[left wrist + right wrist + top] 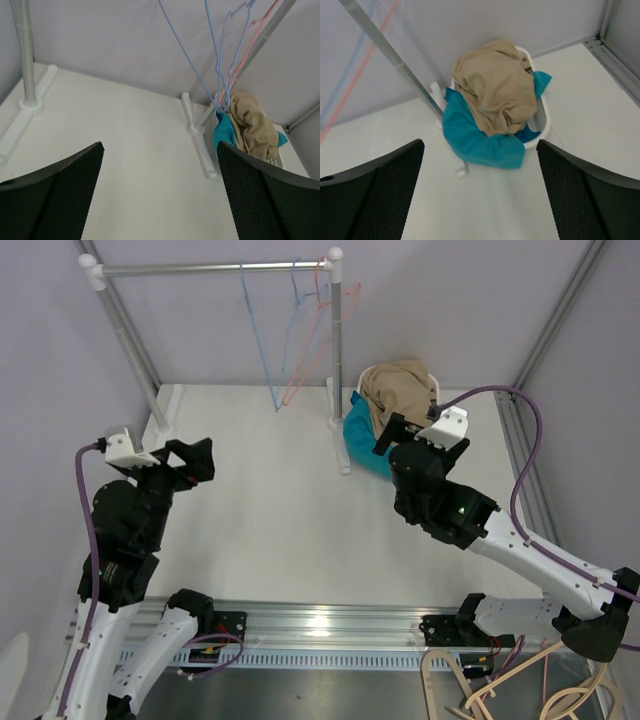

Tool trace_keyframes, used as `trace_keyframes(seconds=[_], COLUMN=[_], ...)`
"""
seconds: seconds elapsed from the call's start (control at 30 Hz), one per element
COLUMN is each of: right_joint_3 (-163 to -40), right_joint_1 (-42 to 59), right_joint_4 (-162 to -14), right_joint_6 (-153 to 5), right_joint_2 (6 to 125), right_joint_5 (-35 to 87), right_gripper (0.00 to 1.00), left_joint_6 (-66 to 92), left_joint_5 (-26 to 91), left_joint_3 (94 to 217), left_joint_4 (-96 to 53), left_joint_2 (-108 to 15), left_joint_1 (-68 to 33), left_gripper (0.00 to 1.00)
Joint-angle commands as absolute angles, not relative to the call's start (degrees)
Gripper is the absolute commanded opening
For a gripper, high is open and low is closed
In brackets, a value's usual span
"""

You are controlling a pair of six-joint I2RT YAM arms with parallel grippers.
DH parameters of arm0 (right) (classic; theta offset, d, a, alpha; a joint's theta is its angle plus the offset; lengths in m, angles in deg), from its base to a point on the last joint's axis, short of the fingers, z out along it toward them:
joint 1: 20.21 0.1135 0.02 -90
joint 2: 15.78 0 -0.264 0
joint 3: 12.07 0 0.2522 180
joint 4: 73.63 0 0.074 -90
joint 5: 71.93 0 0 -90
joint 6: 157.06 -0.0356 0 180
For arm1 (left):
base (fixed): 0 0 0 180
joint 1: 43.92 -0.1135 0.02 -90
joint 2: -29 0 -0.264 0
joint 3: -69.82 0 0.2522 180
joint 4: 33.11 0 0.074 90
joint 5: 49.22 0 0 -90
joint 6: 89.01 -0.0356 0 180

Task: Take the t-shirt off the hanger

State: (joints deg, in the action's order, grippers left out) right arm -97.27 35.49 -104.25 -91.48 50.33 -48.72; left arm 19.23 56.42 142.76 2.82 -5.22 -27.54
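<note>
Hangers made of thin blue and pink wire hang bare on the rail, up at 12 o'clock of the table. No shirt is on any of them. The tan t-shirt lies in a heap at about 1 o'clock, on top of a teal cloth, and both spill out of a white basket just beside the rail's post.

So I think the job is done, or very nearly. The shirt is off and put down. The left gripper is at 9 o'clock with its jaws wide apart and nothing in them. The right gripper is at about 2 o'clock, near the basket, also wide apart and empty. It touches no cloth.

The next move looks easy. Nothing is left to pull off. The arms likely only need to back away and rest, and the right one should mind the post close by.

Some things are hard to see. The wires are thin and cross over each other, so I cannot count the hangers for sure. The clothes cover most of the basket, so I cannot tell what else is in it. I also cannot tell if the teal cloth is a shirt.
</note>
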Motion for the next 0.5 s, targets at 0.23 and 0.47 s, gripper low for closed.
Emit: trace_keyframes(seconds=[0.23,0.47], right_joint_3=[-85.0,-82.26], right_joint_1=[38.5,39.64], right_joint_4=[-117.11,-124.21], right_joint_6=[-109.07,-117.49], right_joint_2=[43.2,42.75], right_joint_5=[-49.78,-52.68], right_gripper=[0.99,0.99], left_joint_6=[22.62,20.15], left_joint_5=[47.46,48.34], left_joint_3=[130.44,126.83], left_joint_4=[9.39,7.63], left_joint_2=[-0.01,2.37], left_joint_1=[-27.31,-27.31], left_gripper=[1.0,0.99])
